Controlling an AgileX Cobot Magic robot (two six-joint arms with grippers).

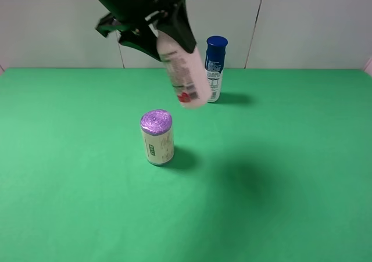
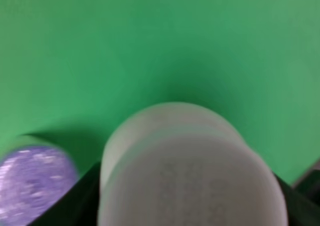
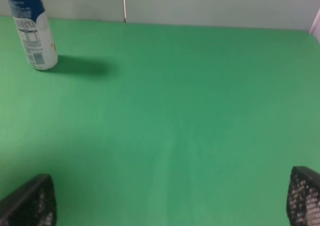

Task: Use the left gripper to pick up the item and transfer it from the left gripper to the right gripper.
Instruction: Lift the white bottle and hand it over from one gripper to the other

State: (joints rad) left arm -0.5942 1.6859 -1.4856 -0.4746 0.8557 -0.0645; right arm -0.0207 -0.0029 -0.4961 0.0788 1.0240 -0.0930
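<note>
High above the green table, the left gripper held the little pinkish-white bottle up in the air. Its jaws were shut tight on the top end of the bottle, so we could not see the cap. The bottle was tilted, with its bottom end pointing down and a bit to the right. We saw a red mark on its label, near the low end. It did not touch the table at all. A soft dark shadow lay on the table, lower down and to the right.

From the high camera, the bottle sat in front of the blue-capped spray can and hid a bit of its side. That spray can stood up straight near the back of the table, close to the pale wall. The purple-topped can stood up straight too, nearer the front and apart from the spray can.

From the left wrist camera, the round end of the bottle looked big and blurry, and the purple top of the can peeked out beside it.

The right gripper was over the table. Its jaws were wide open with nothing between them. We saw only the tips of its two black fingers, far apart. We could not see it from the high camera.
</note>
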